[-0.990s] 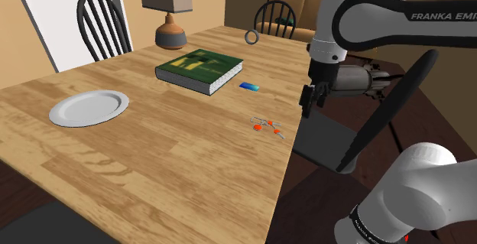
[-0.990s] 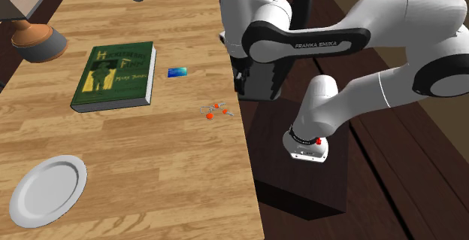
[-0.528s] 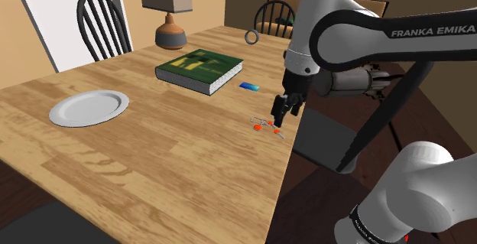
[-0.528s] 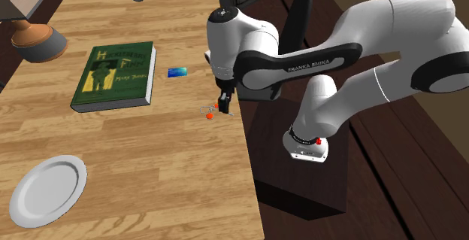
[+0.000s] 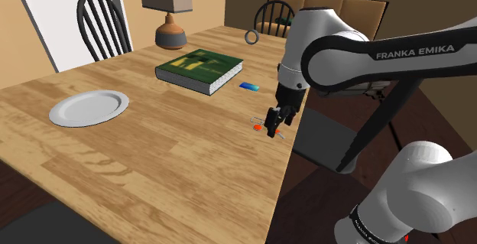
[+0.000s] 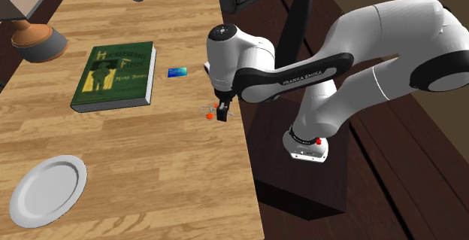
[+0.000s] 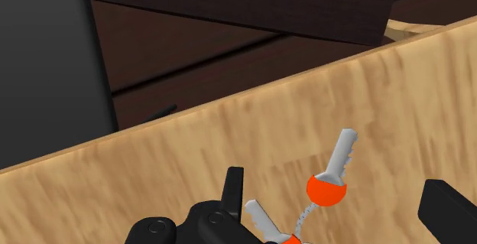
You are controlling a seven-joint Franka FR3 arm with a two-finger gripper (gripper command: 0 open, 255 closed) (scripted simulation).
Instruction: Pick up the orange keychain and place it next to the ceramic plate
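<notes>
We see silver keys with orange caps (image 7: 327, 189) and a pale wood-grained desk (image 5: 153, 158). The thick book (image 5: 199, 68) is green, printed yellow.

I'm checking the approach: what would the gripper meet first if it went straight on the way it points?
Most likely the orange keychain, lying just ahead of the open gripper, then the table under it; depth is unclear.
</notes>
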